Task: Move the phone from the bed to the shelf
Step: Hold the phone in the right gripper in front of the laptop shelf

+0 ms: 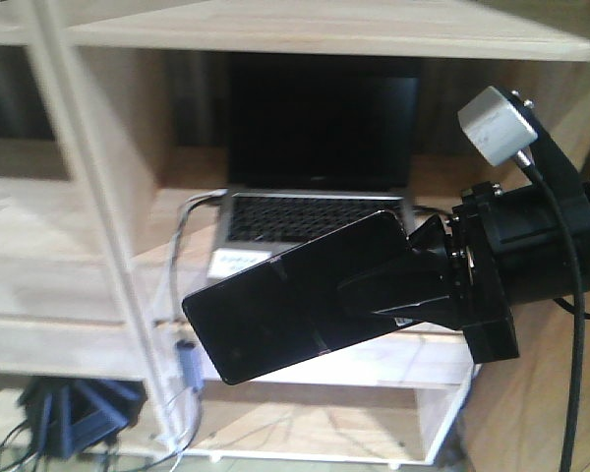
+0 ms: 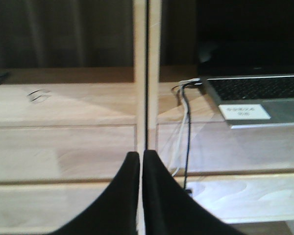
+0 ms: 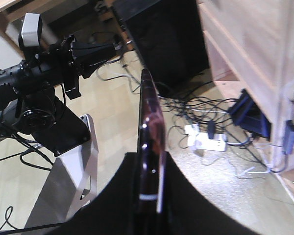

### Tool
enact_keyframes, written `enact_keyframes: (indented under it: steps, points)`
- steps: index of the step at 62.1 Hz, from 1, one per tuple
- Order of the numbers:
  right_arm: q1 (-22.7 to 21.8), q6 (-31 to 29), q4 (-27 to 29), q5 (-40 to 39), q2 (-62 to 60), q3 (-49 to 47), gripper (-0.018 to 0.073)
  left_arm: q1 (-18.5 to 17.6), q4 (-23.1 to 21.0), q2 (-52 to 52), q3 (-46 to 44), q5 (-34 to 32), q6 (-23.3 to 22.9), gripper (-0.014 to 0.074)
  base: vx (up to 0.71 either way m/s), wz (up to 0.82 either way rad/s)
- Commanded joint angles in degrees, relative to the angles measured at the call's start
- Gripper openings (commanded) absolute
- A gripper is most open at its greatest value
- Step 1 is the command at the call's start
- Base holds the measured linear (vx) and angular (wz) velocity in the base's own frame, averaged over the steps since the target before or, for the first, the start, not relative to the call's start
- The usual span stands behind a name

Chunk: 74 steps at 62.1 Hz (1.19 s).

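One laptop (image 1: 315, 211) in shelf (image 1: 305, 34), phone (image 1: 265, 315) seemingly in pincer (image 1: 359, 290)

1. Pale glossy floor (image 3: 112, 122), bright light patch at right.
2. Tangled cables (image 3: 196, 110) and white power strip (image 3: 213, 144) on the floor beside the shelf (image 1: 108, 246).
3. Open grey laptop (image 1: 315, 216) inside shelf.
4. Dark curtain (image 2: 63, 34) far behind.

1. I take this for a home study or small office room.
2. A pale wooden shelf (image 1: 315, 29) before me holds 1 open laptop (image 1: 315, 214).
3. Tangled cables (image 3: 196, 105) and a white power strip (image 3: 209, 143) lie on the light wood-look floor (image 3: 112, 112).
4. A dark curtain (image 2: 63, 34) hangs behind the shelf.
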Motion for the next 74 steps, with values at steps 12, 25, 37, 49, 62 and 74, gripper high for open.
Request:
enact_keyframes:
  steps: [12, 25, 37, 49, 62, 74]
  points:
    - [-0.13, -0.41, 5.36, 3.94, -1.45, -1.51, -0.0001, -0.23, -0.49, -0.27, 0.16, -4.22, -0.22, 0.0001, 0.19, -0.28]
    - [-0.13, -0.41, 5.36, 3.94, -1.45, -1.51, -0.0001, -0.23, -0.49, -0.27, 0.16, -4.22, -0.22, 0.0001, 0.15, -0.17]
    - [-0.13, -0.41, 5.36, 3.94, -1.45, -1.51, -0.0001, -0.23, -0.49, -0.27, 0.16, -4.22, -0.22, 0.0001, 0.13, -0.08]
    - [-0.13, -0.41, 5.36, 3.94, -1.45, -1.51, -0.0001, -0.23, -0.49, -0.27, 0.16, -4.22, -0.22, 0.0001, 0.11, -0.03]
    - [-0.13, -0.41, 5.36, 3.94, -1.45, -1.51, -0.0001, -0.23, -0.49, -0.27, 0.16, -4.22, -0.22, 0.0001, 0.09, 0.0]
    - [-0.13, -0.41, 5.36, 3.94, -1.45, -1.51, -0.0001, -0.23, -0.49, -0.27, 0.16, -4.22, -0.22, 0.0001, 0.08, 0.02]
